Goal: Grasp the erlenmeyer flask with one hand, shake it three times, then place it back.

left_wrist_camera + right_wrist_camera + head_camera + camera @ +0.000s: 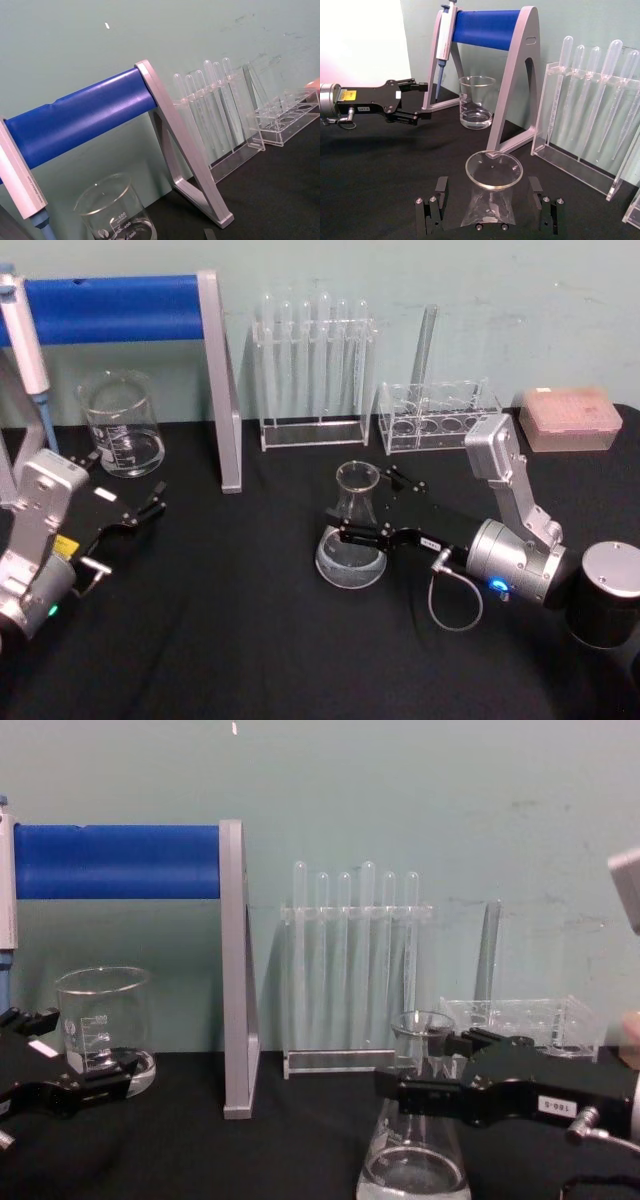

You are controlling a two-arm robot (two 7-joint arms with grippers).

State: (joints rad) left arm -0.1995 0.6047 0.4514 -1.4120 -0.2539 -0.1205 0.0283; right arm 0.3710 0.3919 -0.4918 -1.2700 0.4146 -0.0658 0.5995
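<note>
- Head view: right gripper (364,508) straddles erlenmeyer flask (353,530) neck, jaws spread, flask standing mid-table.
- Risk: smooth tapered glass could slip upward or tip if jaws close off-centre.
- Test tube rack (313,370) just behind; open table in front.
- Left gripper (143,512) idle, spread, near beaker (122,425).

"400", "300" on beaker (117,215)

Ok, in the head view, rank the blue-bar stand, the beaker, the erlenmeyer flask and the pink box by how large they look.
1. The blue-bar stand, clearly largest.
2. The pink box and the beaker look about alike; not ranked.
3. The erlenmeyer flask looks slightly smaller, though the right gripper covers part of it and it sits nearer the camera, so this is unsure.
</note>
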